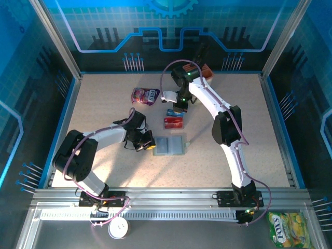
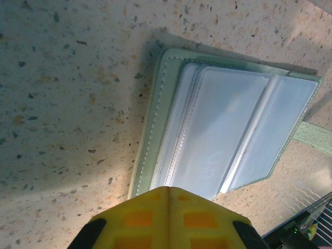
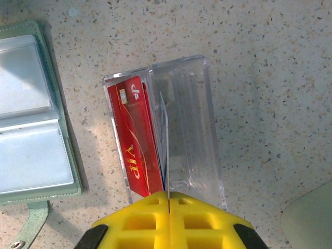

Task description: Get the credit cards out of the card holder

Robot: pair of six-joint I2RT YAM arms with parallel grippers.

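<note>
wallet (image 2: 223, 119) lies open on the speckled worktop (image 2: 67, 104): soft sage-green, stitched edge, glossy clear sleeves. my left jaws are shut tight, tips right at its edge. my right jaws are shut too, over a rigid clear tray (image 3: 192, 119) holding a shiny red card (image 3: 136, 140), with the wallet just beside it.

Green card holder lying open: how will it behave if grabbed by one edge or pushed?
The card holder lies open and flat, cover soft-looking and stitched: probably flops at its fold if lifted by one edge. Its clear sleeves look glossy, likely slippery to grip. Being low, it should slide on the table rather than tip.
</note>
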